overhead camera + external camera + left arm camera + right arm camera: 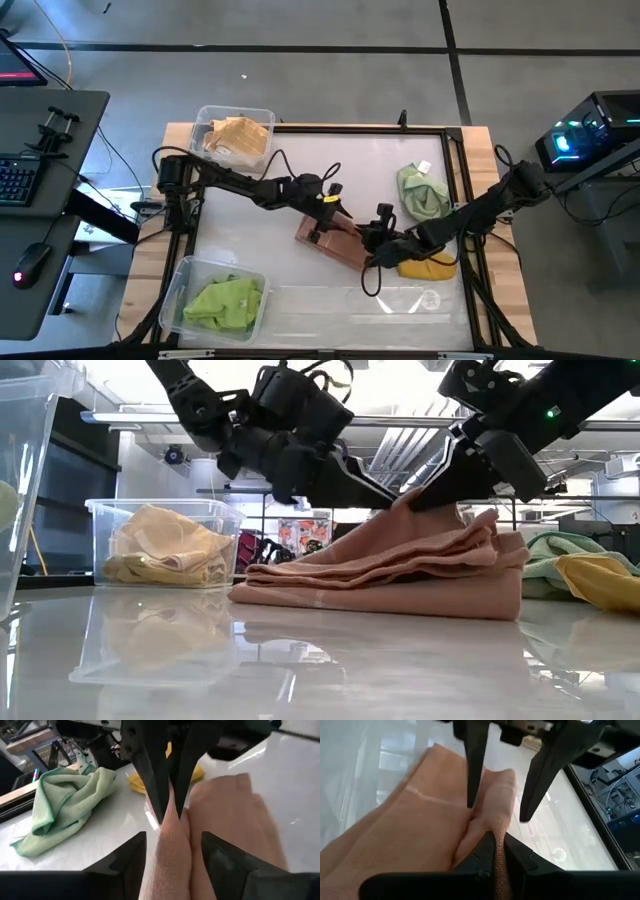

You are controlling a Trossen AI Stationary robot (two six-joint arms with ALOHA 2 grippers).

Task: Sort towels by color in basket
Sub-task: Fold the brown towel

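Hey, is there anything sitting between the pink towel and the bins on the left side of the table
Nothing visible does. The pink towel lies mid-table, pinched by the right gripper, with the left gripper open around its raised fold. The tabletop toward the yellow-towel bin and green-towel bin shows bare.

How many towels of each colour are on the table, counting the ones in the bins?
Pink towel: 1, pinched by the right pincer, left pincer open around its fold
Green towels: 2
Yellow towels: 2, if the bin holds one
Total: 5
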